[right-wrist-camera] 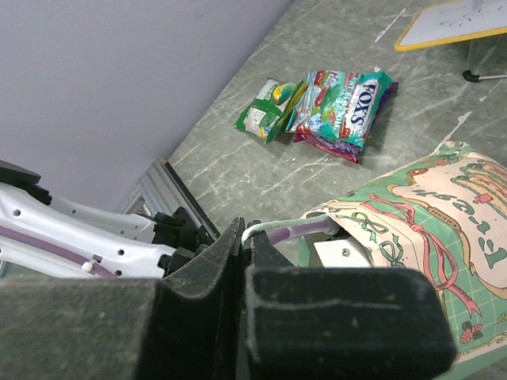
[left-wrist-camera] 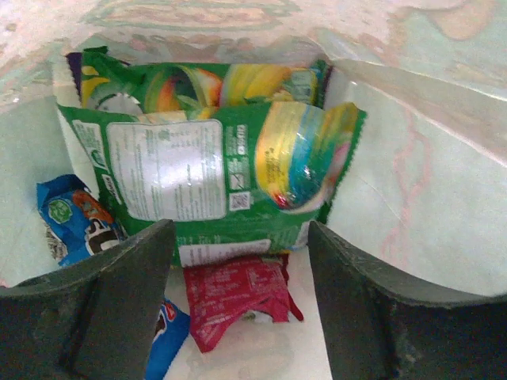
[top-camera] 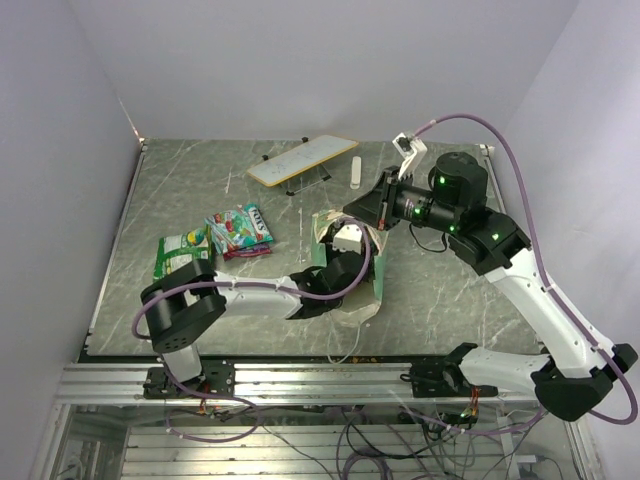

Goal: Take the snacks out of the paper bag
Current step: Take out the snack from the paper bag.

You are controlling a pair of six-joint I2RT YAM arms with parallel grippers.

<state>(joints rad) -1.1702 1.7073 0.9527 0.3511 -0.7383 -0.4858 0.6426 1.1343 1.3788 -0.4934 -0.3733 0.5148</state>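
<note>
Left claw point(left-wrist-camera: 238, 236), spread wide inside the paper bag point(right-wrist-camera: 428, 207), frames half-buried snacks point(left-wrist-camera: 230, 182); right claw point(right-wrist-camera: 243, 237) pinches its cord handle point(right-wrist-camera: 285, 228).

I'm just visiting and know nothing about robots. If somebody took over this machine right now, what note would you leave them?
Left gripper: open, holding nothing, inside the bag, facing a green packet.
Right gripper: shut on the handle.
Done: some packets lie on the table, left of the bag.
Left to do: take out the green packet, a second green packet, a blue packet and a red packet.
</note>
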